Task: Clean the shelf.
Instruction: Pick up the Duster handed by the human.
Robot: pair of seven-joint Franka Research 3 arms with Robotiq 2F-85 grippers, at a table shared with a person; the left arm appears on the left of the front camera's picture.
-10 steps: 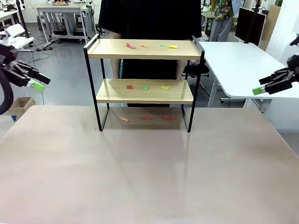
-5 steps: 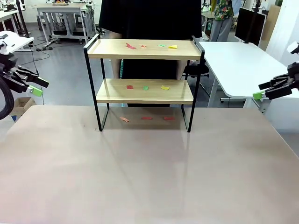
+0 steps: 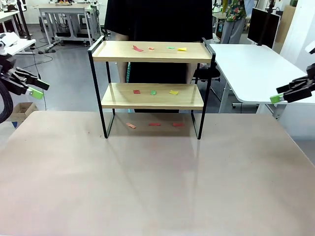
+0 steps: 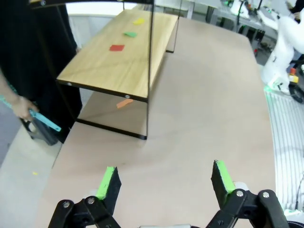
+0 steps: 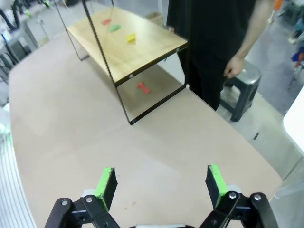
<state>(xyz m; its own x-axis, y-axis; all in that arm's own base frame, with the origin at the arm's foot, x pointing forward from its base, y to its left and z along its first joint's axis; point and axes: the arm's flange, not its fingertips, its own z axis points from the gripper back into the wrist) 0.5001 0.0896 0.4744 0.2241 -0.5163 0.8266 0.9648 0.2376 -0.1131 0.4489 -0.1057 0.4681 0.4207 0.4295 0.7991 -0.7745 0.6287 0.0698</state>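
Observation:
The shelf stands at the table's far middle, two wooden boards in a black frame. Small coloured paper scraps lie on its top board and lower board, and on the table under it. My left gripper hovers open off the table's far left corner, well apart from the shelf. My right gripper hovers open off the far right. The left wrist view shows my open left gripper above bare table, with the shelf ahead. In the right wrist view my right gripper is open too, the shelf beyond.
A person in black stands right behind the shelf, one hand hanging near a grey stool. The other hand holds a teal item. A white desk stands at the right. The beige tabletop spreads in front.
Both grippers have drawn outward toward the picture edges, the left one leftward and the right one rightward and slightly down. The shelf and scraps have not moved.

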